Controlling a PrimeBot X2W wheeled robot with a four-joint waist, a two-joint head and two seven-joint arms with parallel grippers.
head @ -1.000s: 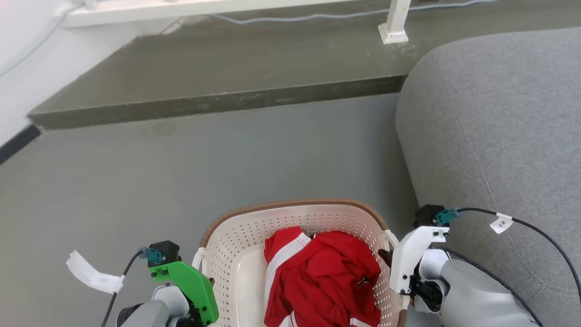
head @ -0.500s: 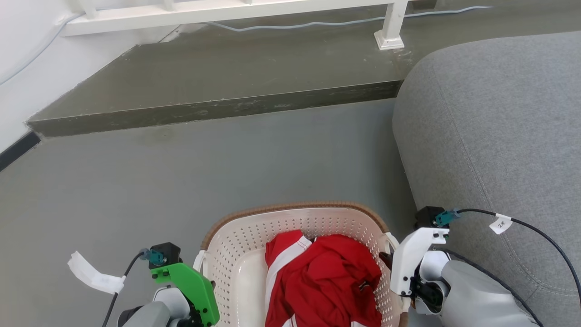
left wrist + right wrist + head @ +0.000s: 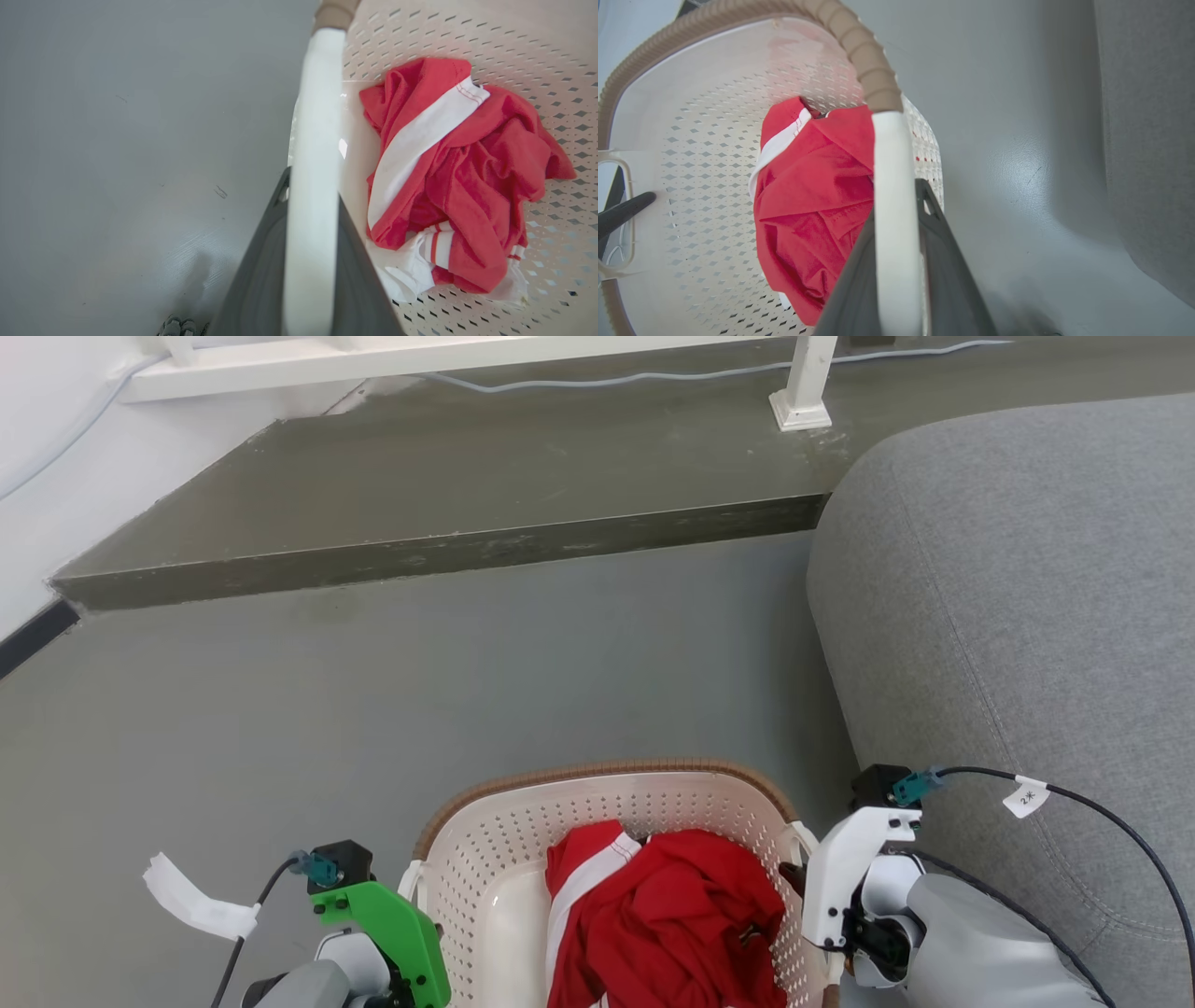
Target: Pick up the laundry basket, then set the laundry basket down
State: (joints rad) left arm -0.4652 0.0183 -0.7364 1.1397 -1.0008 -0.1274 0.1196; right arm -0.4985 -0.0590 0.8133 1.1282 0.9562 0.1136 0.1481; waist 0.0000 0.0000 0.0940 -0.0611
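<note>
Green-cased at the wrist, the left gripper (image 3: 310, 200) clamps the left handle (image 3: 314, 116) of the laundry basket (image 3: 485, 859), low over the grey floor (image 3: 373, 709), a red garment (image 3: 672, 915) inside. The right gripper (image 3: 896, 205) pinches the right handle (image 3: 892, 163), just beside the grey sofa (image 3: 1008, 616).

Bare grey floor (image 3: 467, 691) lies wide ahead of and left of the cream-white perforated plastic laundry basket (image 3: 485, 859); left pincer (image 3: 310, 191) has open floor on its outer side. Right side tight: grey upholstered sofa (image 3: 1027, 616) bulges near the right pincer (image 3: 899, 200), narrow floor strip between. Ahead, raised dark concrete step (image 3: 448, 551) crosses the floor, white railing post (image 3: 801, 392) on it. Crumpled red-and-white garment (image 3: 672, 915) takes the basket's right half.
</note>
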